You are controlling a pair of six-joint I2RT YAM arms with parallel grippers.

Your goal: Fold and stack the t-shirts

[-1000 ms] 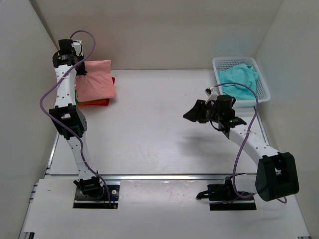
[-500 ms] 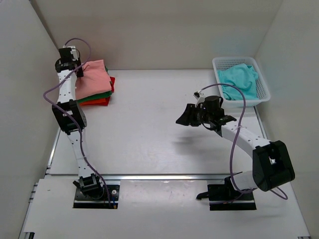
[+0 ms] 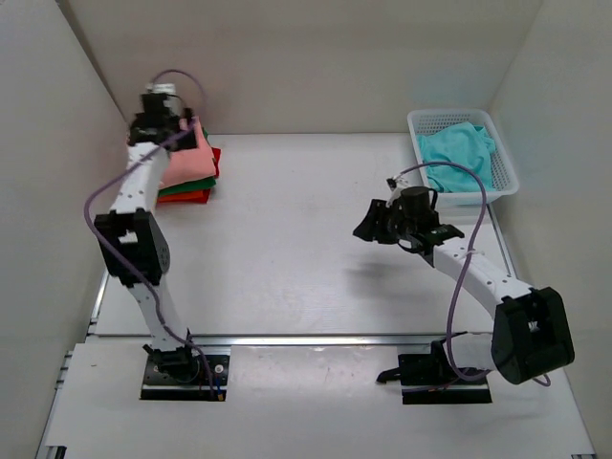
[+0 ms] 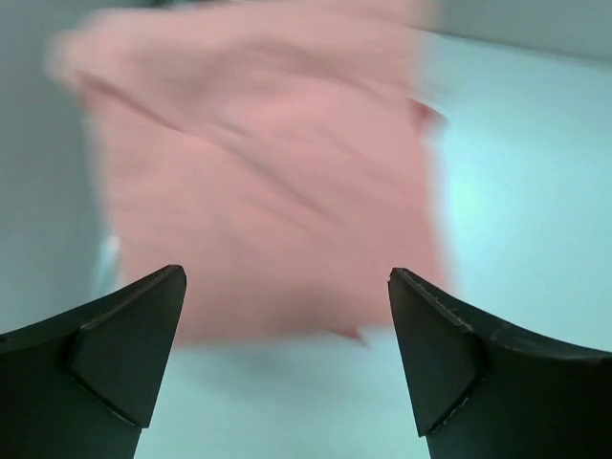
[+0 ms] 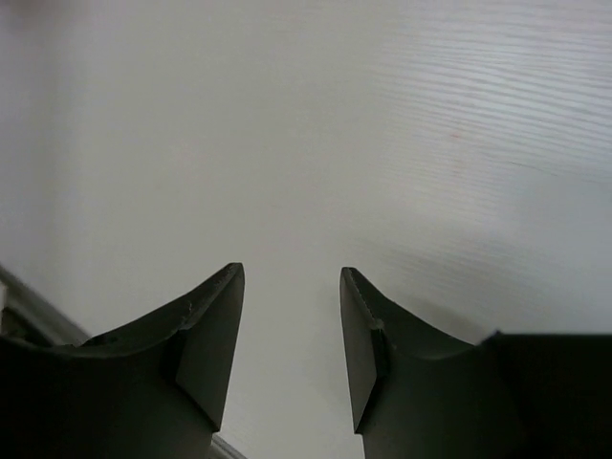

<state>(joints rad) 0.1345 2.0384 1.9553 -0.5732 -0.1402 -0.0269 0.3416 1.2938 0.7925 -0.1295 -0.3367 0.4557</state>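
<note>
Over salmon shirt, left arm outstretched, left fingers spread; right fingers parted, empty

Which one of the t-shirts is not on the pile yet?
The turquoise t-shirt. It alone lies crumpled in the white mesh basket at the far right, while the other shirts form a folded stack at the far left.

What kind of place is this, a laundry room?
Probably a robot test booth, not a home: left arm and right arm bolted to a white table, plain walls around, folded t-shirts, a basket.
</note>
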